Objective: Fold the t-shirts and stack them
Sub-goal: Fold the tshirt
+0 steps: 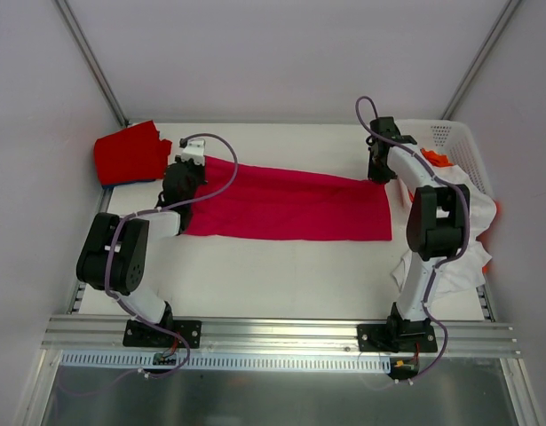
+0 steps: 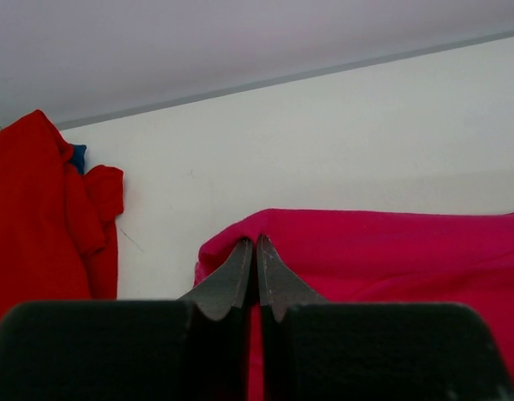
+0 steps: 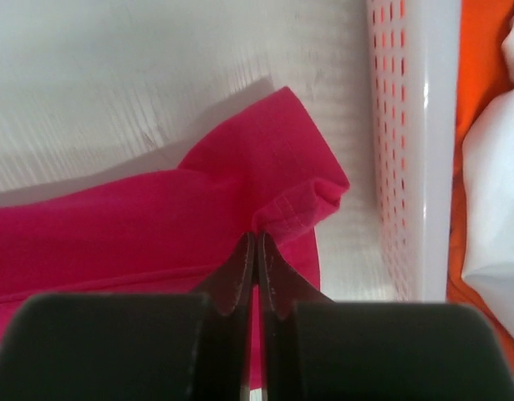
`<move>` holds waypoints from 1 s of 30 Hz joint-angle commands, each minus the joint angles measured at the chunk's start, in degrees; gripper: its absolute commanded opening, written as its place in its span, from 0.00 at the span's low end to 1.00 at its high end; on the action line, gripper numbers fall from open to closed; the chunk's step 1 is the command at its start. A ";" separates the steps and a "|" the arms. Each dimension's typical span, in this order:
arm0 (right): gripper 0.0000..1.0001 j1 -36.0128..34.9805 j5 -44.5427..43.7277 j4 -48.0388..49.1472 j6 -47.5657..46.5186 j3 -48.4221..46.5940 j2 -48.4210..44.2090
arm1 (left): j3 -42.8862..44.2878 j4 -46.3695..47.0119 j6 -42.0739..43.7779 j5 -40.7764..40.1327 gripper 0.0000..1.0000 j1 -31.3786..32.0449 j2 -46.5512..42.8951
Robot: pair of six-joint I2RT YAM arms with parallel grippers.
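Crimson t-shirt (image 1: pixel 290 209) — matt cloth, basket (image 1: pixel 452 133) — plastic

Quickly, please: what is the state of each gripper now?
Left gripper: closed, pinching the crimson-pink t-shirt edge.
Right gripper: closed, pinching the same t-shirt's corner.

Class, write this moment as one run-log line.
pink t-shirt: laid out lengthwise | left gripper: shut on its left end | right gripper: shut on its right end | red t-shirt: far-left corner | basket: far right

Robotics lab cell, plain white panels (image 1: pixel 281 53), aluminium mounting rail (image 1: pixel 281 330)
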State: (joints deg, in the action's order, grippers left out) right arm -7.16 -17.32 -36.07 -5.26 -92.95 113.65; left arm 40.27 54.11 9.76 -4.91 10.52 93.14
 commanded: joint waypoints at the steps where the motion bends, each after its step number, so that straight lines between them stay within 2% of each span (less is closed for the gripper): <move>1: 0.00 -0.14 -1.67 1.53 1.39 3.82 -5.36 | -2.38 3.20 -1.41 0.77 0.00 0.02 -3.49; 9: 0.00 -0.49 -1.14 2.41 2.88 10.68 -7.38 | -5.64 -1.36 -2.55 1.74 0.00 0.11 -7.09; 13: 0.01 -0.58 -0.43 2.41 2.80 12.35 -7.91 | -2.75 -8.82 -0.97 3.06 0.00 0.11 -7.80; 17: 0.01 -0.58 -0.61 1.71 3.58 13.58 -8.44 | 2.43 -22.07 0.08 2.71 0.00 0.20 -7.71; 20: 0.01 -0.58 -0.43 1.71 3.59 14.90 -8.70 | 4.20 -27.72 1.23 1.75 0.00 0.29 -6.93; 22: 0.07 -0.58 -0.61 1.53 3.85 15.95 -8.97 | 5.43 -32.29 1.58 0.78 0.00 0.29 -6.75; 24: 0.31 -0.58 -1.30 1.18 4.90 16.65 -9.49 | 6.57 -36.67 1.93 -0.01 0.00 0.37 -6.31; 25: 0.61 -0.58 -1.57 1.18 5.08 17.01 -9.84 | 7.10 -38.62 1.84 -0.10 0.05 0.37 -6.22; 26: 0.99 -0.58 -1.49 1.18 5.17 17.71 -10.19 | 7.71 -40.47 1.93 0.07 0.11 0.46 -5.96; 27: 0.99 -0.49 -1.57 0.83 5.17 18.15 -10.46 | 9.11 -42.40 1.76 -0.01 0.23 0.55 -5.87; 29: 0.99 -0.93 -1.84 0.83 5.08 19.90 -12.04 | 10.00 -47.68 0.79 -0.02 0.97 0.72 -6.48; 30: 1.00 -1.10 -2.62 0.74 5.08 20.61 -12.74 | 10.44 -49.34 0.61 -0.19 0.99 0.90 -7.09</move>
State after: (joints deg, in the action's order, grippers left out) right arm -8.10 -17.67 -33.87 -1.06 -74.11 105.78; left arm 47.66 13.65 10.24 -4.14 10.61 87.72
